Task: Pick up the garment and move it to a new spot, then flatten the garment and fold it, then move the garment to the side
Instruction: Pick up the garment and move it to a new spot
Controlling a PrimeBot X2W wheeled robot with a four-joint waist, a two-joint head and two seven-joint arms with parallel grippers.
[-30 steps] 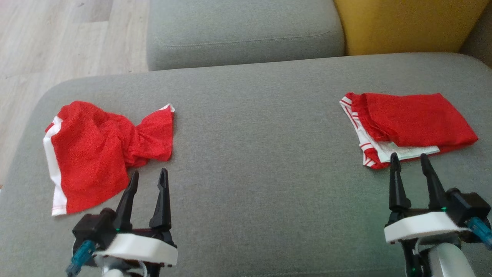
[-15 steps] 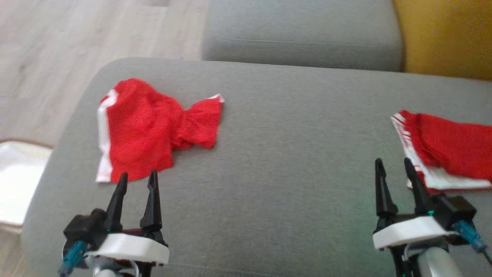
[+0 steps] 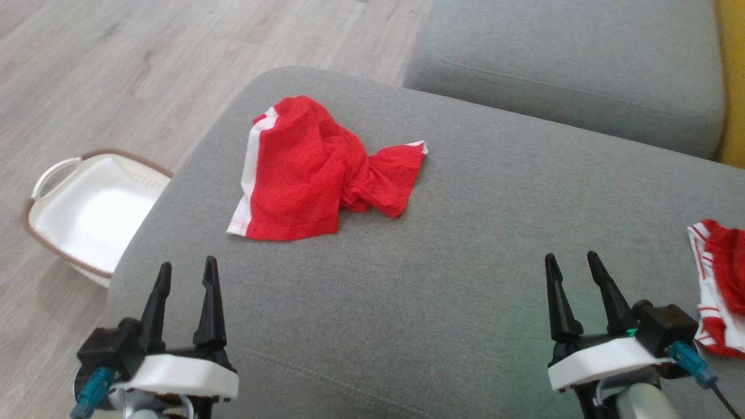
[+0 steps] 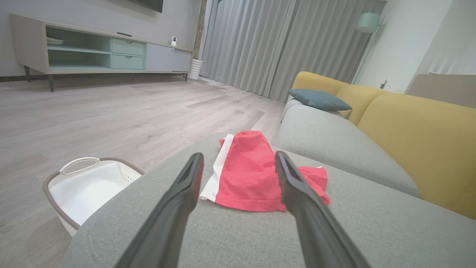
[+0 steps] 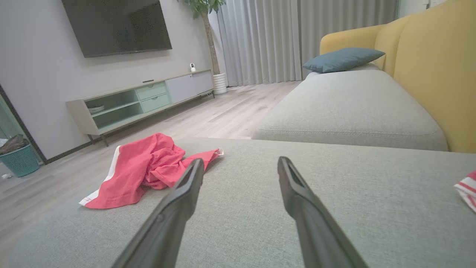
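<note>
Step in hand: the pickup, not yet begun. The crumpled red garment [image 3: 323,171] lies on the grey sofa seat [image 3: 465,262], ahead of the left hand [image 3: 185,272]. Left hand and right hand [image 3: 573,266] both stand apart, empty. Next: left hand must reach forward and close on the cloth.

A grey sofa seat [image 3: 477,279] fills the foreground, with a second grey seat [image 3: 570,64] behind it and a yellow backrest [image 4: 420,137] along its far side. A blue cushion [image 5: 342,59] lies at the far end of that second seat. A folded red-and-white striped cloth [image 3: 719,285] rests at the seat's right edge. On the pale wood floor [image 3: 116,70] just beside the seat's left end stands a white basket [image 3: 87,215] with a brown rim. Across the room are a low cabinet [image 4: 104,52], a dark TV [image 5: 115,26] above it, grey curtains [image 4: 275,44], a potted plant [image 5: 208,22] and a teal bin [image 5: 18,160].
</note>
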